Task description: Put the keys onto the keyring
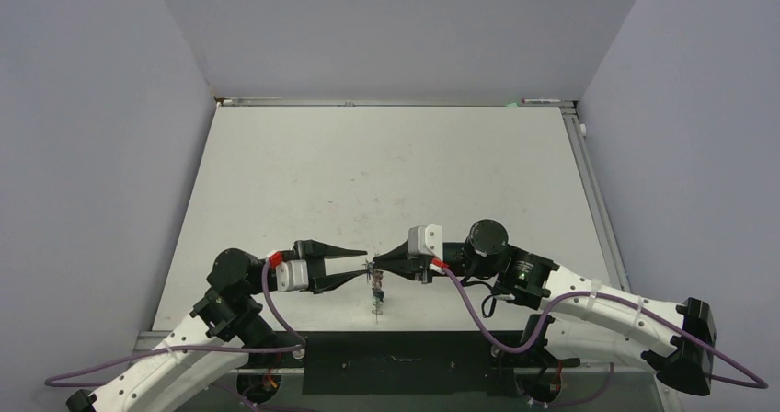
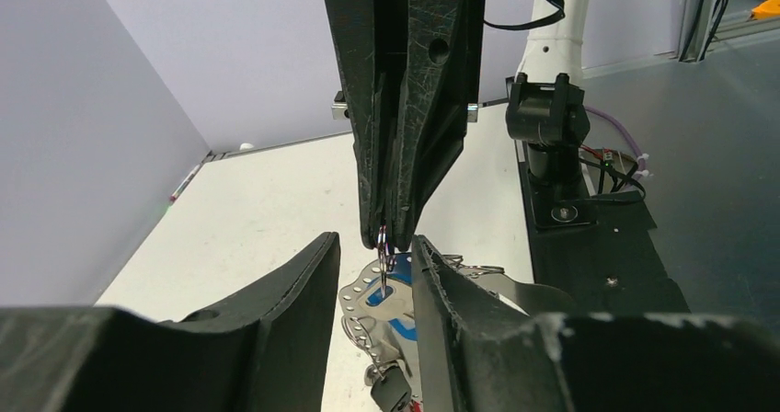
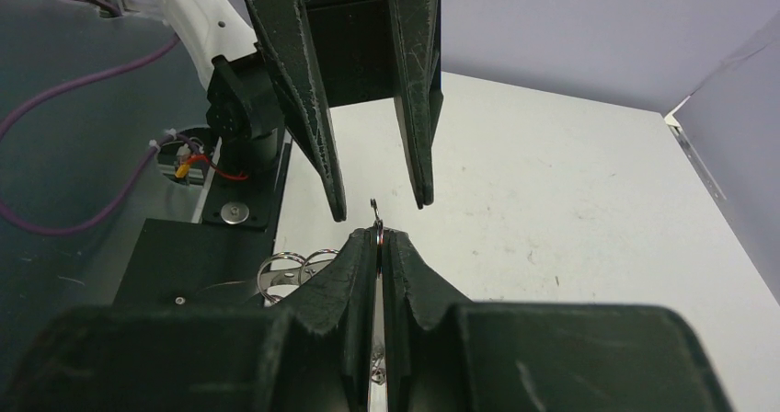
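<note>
Two pincers meet tip to tip above the table (image 1: 386, 173). The right pincer (image 3: 379, 239) is closed on the one keyring (image 2: 382, 246). The left pincer (image 1: 367, 261) stands open, the wire between its two fingers. The keys (image 1: 377, 297) hang below in one bunch; I cannot count them.

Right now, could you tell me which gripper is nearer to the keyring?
Right. The right gripper is shut on the keyring; the left gripper stands open, its fingers either side of it.
</note>
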